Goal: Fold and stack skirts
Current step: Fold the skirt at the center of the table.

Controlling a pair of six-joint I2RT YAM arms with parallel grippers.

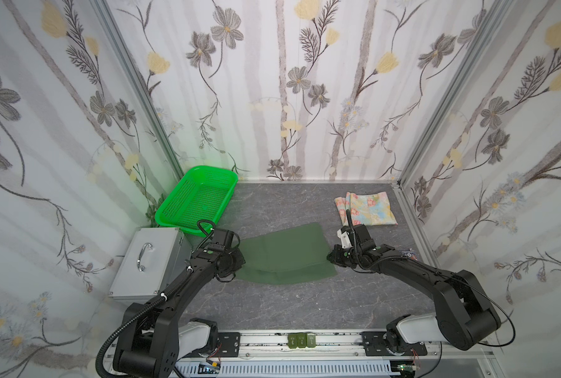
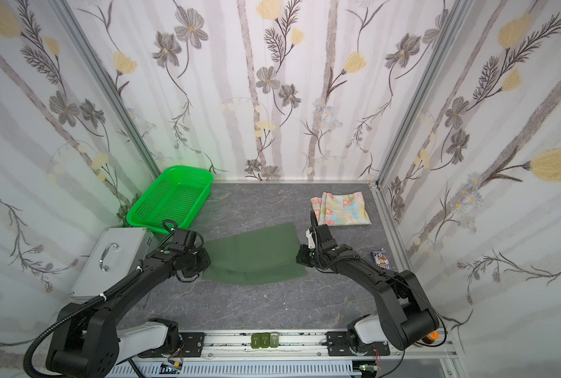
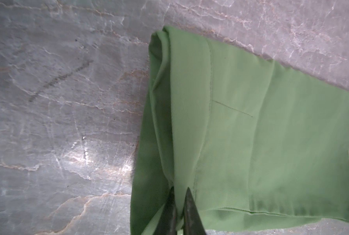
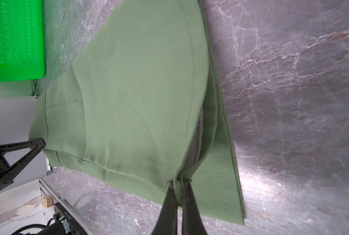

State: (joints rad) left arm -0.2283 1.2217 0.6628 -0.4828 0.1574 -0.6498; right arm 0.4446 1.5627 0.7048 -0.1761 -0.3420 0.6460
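Left gripper [image 3: 179, 192] and right gripper [image 4: 179, 184] are clamped on opposite ends of the green skirt [image 1: 289, 255]; the flowered skirt [image 1: 366, 207] is laid folded beyond.

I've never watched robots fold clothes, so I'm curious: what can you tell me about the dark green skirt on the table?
The green skirt is plain, woven-looking cloth, fan-shaped, with stitched waistband and hem. It lies folded over itself on the grey marbled table, a lower layer showing along its near edge. The left gripper pinches its narrow waist end; the right gripper pinches layers at its wide hem end.
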